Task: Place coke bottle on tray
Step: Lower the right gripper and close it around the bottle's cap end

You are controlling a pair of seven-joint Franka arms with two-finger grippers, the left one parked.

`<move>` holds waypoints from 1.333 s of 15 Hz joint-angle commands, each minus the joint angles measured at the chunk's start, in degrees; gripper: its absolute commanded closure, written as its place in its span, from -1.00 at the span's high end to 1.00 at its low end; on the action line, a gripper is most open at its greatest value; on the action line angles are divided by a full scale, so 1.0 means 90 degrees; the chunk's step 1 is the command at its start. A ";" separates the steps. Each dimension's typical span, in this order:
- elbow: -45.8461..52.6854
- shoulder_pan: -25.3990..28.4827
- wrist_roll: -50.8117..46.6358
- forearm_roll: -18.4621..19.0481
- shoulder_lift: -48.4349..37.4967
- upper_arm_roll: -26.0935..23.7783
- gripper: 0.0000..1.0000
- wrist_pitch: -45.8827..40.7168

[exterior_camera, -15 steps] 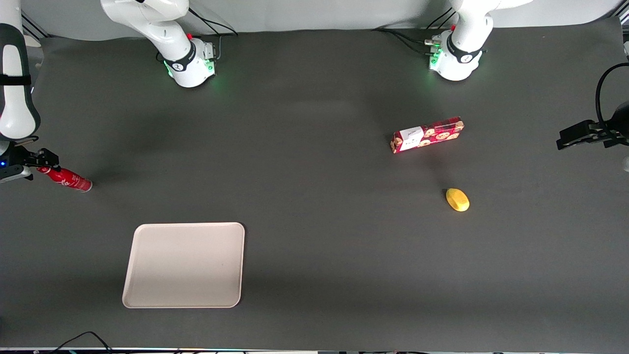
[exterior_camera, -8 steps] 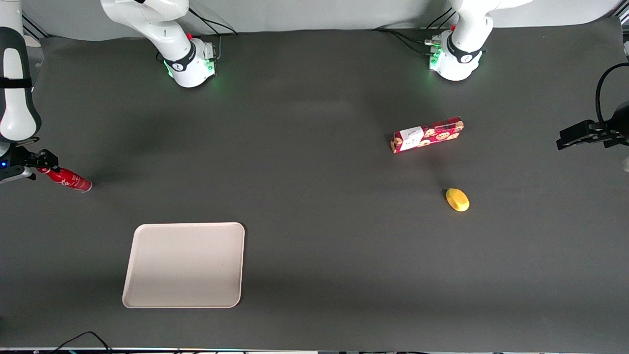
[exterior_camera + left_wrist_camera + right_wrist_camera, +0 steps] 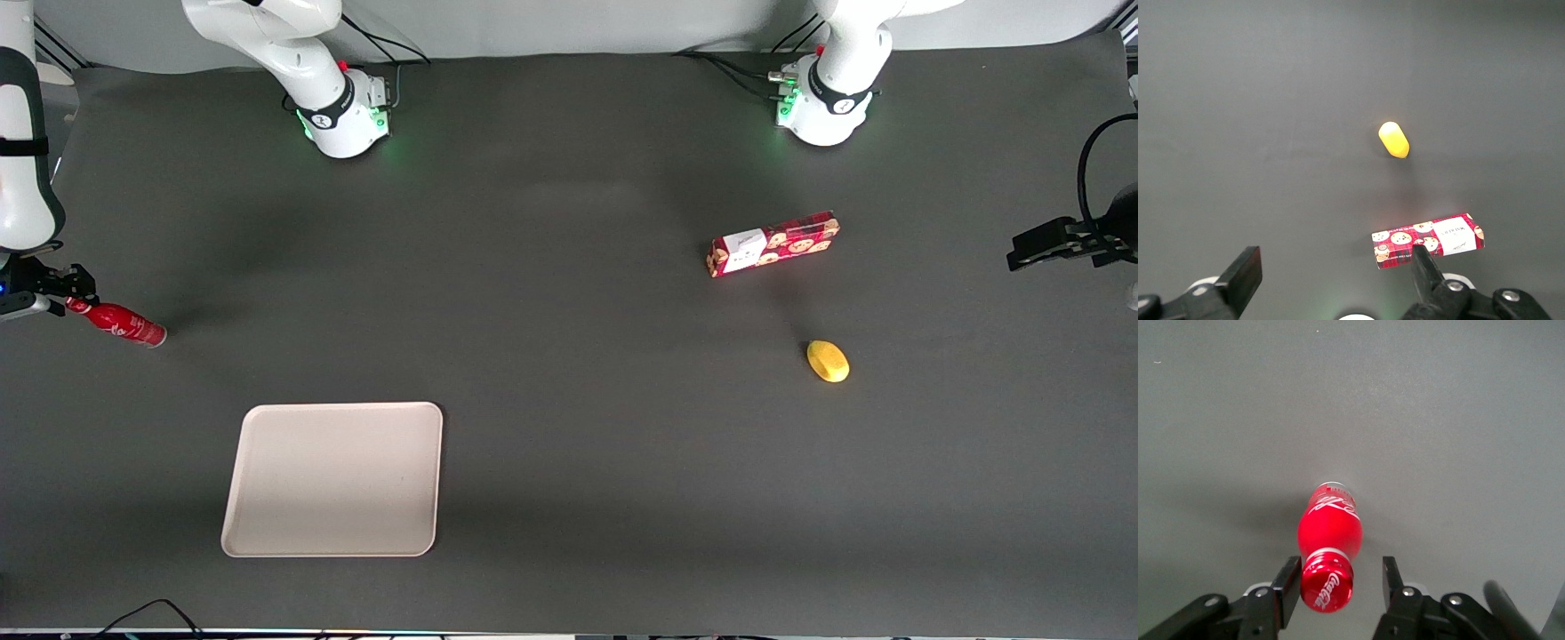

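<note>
Robotics laboratory: two white arm bases (image 3: 342, 120) with green indicator lights bolted to a desk (image 3: 569, 462) under dark grey matting, cables (image 3: 142, 613) trailing at its edge, plain pale backdrop

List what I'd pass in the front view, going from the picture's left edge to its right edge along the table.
gripper at the bottle's cap → coke bottle → tray → cookie box → yellow lemon-like object
</note>
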State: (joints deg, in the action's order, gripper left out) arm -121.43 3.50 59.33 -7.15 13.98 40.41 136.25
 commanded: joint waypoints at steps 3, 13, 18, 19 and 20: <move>0.0016 0.0040 0.0244 -0.0211 -0.0001 0.0041 -0.55 -0.0041; 0.1097 0.0342 -0.0370 -0.0095 -0.0274 -0.0076 -0.82 -0.1639; 0.2766 0.0333 -0.1550 0.0617 -0.0294 -0.0787 -0.85 -0.3562; 0.3166 0.0333 -0.1853 0.0677 -0.0284 -0.0973 -0.85 -0.4031; 0.3499 0.0333 -0.2078 0.0677 -0.0274 -0.1149 -0.85 -0.4422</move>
State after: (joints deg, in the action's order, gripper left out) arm -99.44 6.59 47.69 -3.25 11.41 34.05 106.65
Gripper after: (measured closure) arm 0.683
